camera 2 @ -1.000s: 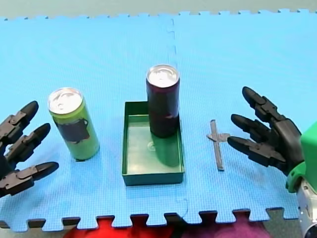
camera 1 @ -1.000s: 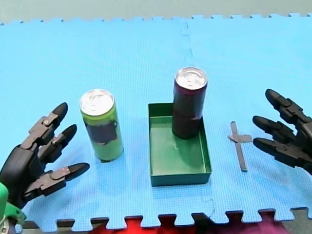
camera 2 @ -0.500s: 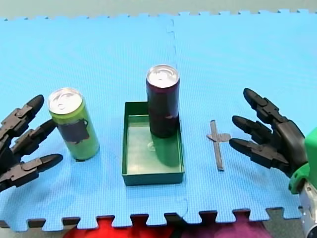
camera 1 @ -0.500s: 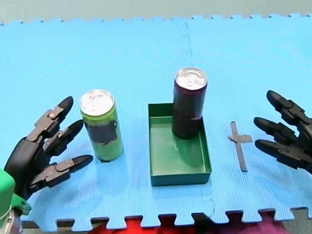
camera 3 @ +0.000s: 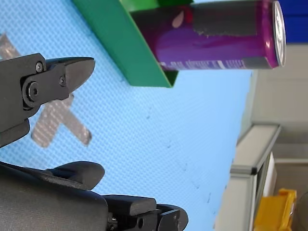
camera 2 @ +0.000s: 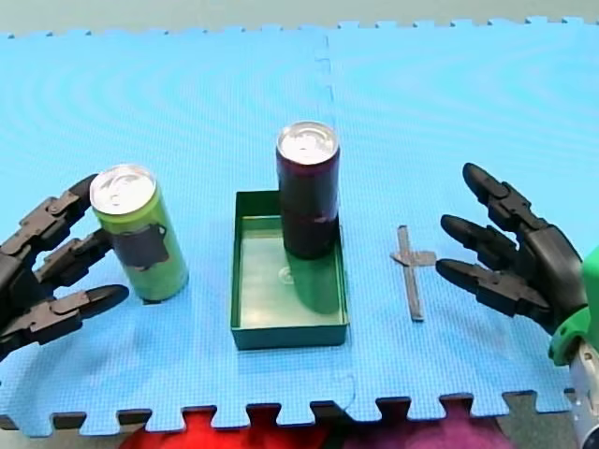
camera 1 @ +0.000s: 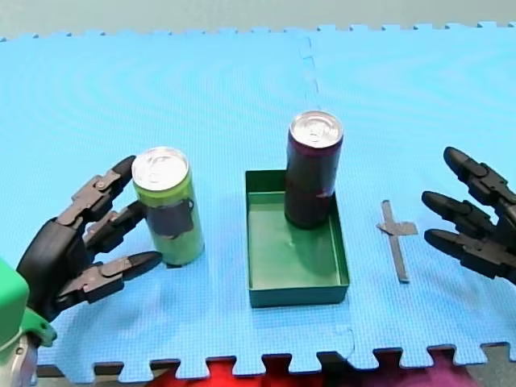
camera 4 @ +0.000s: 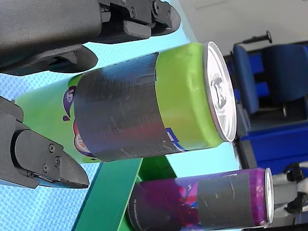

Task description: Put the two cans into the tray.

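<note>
Left hand (camera 1: pixel 76 250), not yet clamped, flanks the green can (camera 1: pixel 168 211): grip mid-height, lift clear of the tray (camera 1: pixel 297 295) wall; empty right hand (camera 1: pixel 476 230) near the worktop's (camera 1: pixel 201 81) right edge.

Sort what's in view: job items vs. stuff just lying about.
Job:
- green can, upright on the mat, outside the tray
- purple can, standing in the green tray
- left hand, open, at the green can
- right hand, open, right of the tape

Lying about:
- grey tape cross on the blue foam mat
</note>
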